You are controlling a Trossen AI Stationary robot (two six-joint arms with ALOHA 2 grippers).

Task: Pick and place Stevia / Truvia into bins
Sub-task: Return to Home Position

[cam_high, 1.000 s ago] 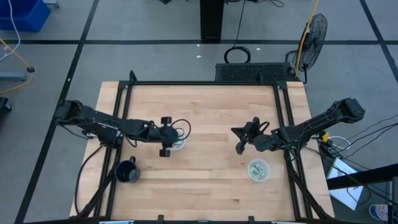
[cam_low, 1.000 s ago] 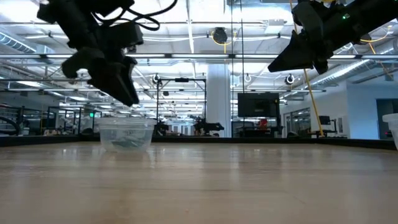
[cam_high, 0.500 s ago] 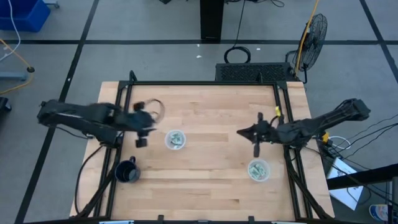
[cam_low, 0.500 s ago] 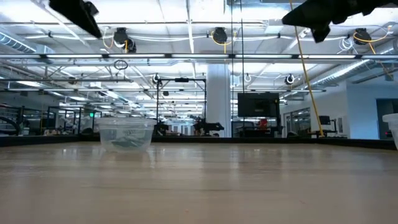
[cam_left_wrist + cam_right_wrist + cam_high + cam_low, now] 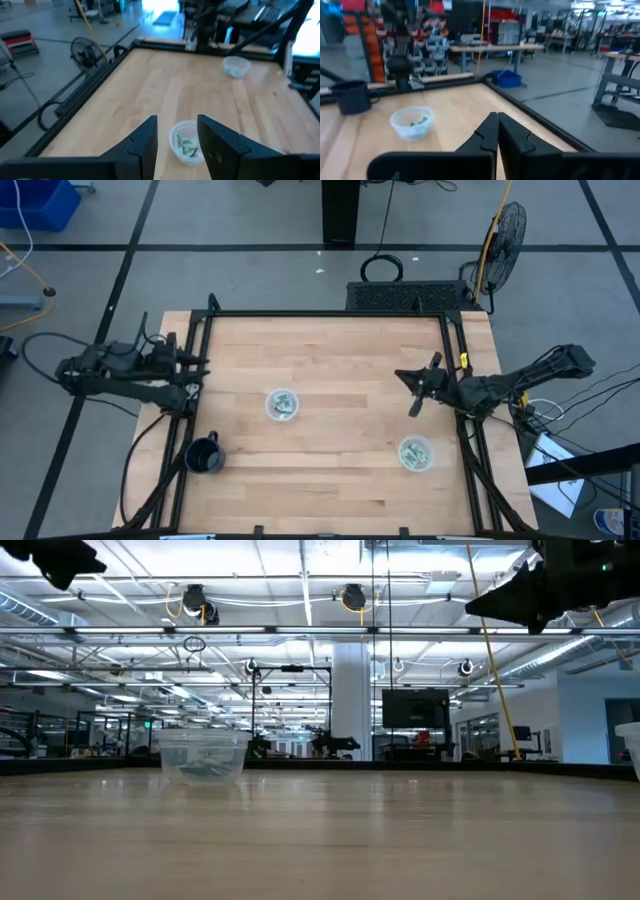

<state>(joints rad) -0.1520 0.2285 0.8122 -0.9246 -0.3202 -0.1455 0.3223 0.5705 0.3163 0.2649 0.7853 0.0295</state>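
Observation:
Two clear plastic cups stand on their bases on the wooden table. One cup (image 5: pixel 282 404) (image 5: pixel 203 755) (image 5: pixel 187 145) is left of centre, the other cup (image 5: pixel 415 453) (image 5: pixel 236 66) (image 5: pixel 412 121) near the right edge. Green and white sachets (image 5: pixel 283 405) (image 5: pixel 187 147) lie inside both; I see none loose on the table. My left gripper (image 5: pixel 198 372) (image 5: pixel 176 122) is open, high over the table's left edge, well left of the nearer cup. My right gripper (image 5: pixel 418 387) (image 5: pixel 497 125) is shut, raised over the right side, on the far side of its cup.
A black mug (image 5: pixel 203 455) (image 5: pixel 351 96) with a handle stands near the table's near left corner. A black metal frame (image 5: pixel 330 315) runs around the tabletop. Bare wood lies between and around the two cups.
My left gripper has risen from just above the left cup and drawn back toward the table's left edge. My right gripper has pulled back toward the right edge and turned. Both cups have stayed in place.

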